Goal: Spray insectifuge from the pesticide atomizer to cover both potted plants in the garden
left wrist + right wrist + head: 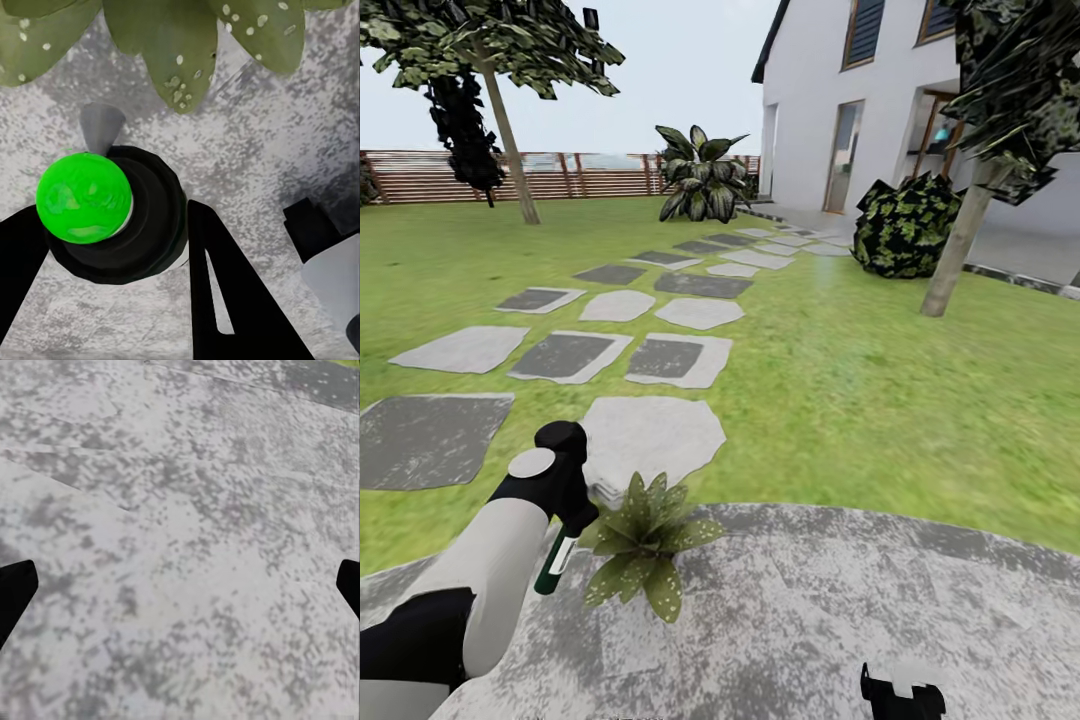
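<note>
My left gripper (567, 522) is shut on the pesticide atomizer (553, 563), a dark-green bottle with a white label strip that hangs tilted below the fingers. In the left wrist view the bottle's bright green top (84, 197) sits between the two black fingers (225, 300), and its grey nozzle (101, 126) points at the leaves. One potted plant (645, 540), a low rosette with white specks on its leaves (180, 45), stands just right of the bottle on the paving. The second potted plant is out of view. My right gripper (901, 692) hangs open over bare paving (180, 547).
Grey mottled paving (840, 620) lies around me, with lawn (860, 380) and stepping stones (660, 358) beyond. A thin tree trunk (955, 250), a dark bush (905, 225), a house and a slat fence (590, 175) stand farther off.
</note>
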Motion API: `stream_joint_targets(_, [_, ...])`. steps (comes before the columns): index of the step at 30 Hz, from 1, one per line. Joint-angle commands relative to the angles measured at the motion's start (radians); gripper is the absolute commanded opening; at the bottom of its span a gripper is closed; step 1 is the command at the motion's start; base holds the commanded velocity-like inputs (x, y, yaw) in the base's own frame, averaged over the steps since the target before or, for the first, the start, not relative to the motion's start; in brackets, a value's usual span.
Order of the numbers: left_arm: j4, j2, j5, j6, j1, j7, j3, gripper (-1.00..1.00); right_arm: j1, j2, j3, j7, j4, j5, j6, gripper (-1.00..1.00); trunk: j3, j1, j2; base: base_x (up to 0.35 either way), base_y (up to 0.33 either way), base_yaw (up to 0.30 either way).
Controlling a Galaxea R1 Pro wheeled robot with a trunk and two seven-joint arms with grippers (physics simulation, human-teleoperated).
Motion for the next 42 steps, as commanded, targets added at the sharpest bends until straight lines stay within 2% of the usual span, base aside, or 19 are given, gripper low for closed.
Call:
stream_joint_targets(1, [0.0,-0.001,-0.009,0.011,0.0,-0.009,0.003,-1.0,-0.001,0.0,-0.007,-0.003,0.001,0.011,-0.003,1.0,-0.001,0.0,0.0,0.002,-0.003,0.265])
stream_joint_targets(7, [0.013,-0.003,-0.007,0.011,0.001,-0.009,0.004,-1.0,-0.001,0.0,-0.007,-0.003,0.001,0.011,-0.003,1.0,-0.001,0.0,0.0,0.0,0.0,0.275])
stream_joint_targets(9, [0.043,-0.01,0.008,0.01,0.001,-0.009,0.004,-1.0,-0.001,0.0,-0.007,-0.003,0.001,0.011,-0.003,1.0,-0.001,0.0,0.0,0.0,-0.089,0.106])
stream_joint_targets(20, [0.065,-0.013,0.015,0.01,-0.001,-0.009,0.002,-1.0,-0.001,0.002,-0.007,-0.003,0.001,0.011,-0.003,1.0,-0.003,0.0,0.0,-0.082,-0.241,0.093])
stream_joint_targets(26, [0.065,-0.009,0.013,0.011,-0.001,-0.009,0.005,-1.0,-0.001,0.002,-0.007,-0.003,0.001,0.011,-0.003,1.0,-0.005,0.0,0.0,-0.224,0.024,0.124])
stream_joint_targets(32, [0.052,-0.002,0.006,0.012,-0.001,-0.009,0.004,-1.0,-0.001,0.002,-0.007,-0.003,0.001,0.011,-0.003,1.0,-0.006,0.0,0.0,-0.023,0.015,0.019])
stream_joint_targets(39, [0.05,0.018,0.004,0.031,-0.001,-0.009,0.001,-1.0,-0.001,0.002,-0.007,-0.003,0.001,0.011,-0.003,1.0,-0.006,0.0,0.0,0.0,0.0,0.243])
stream_joint_targets(42, [0.051,0.019,0.007,0.031,0.0,-0.009,0.001,-1.0,-0.001,0.002,-0.007,-0.003,0.001,0.011,-0.003,1.0,-0.006,0.0,0.0,0.0,0.0,0.277])
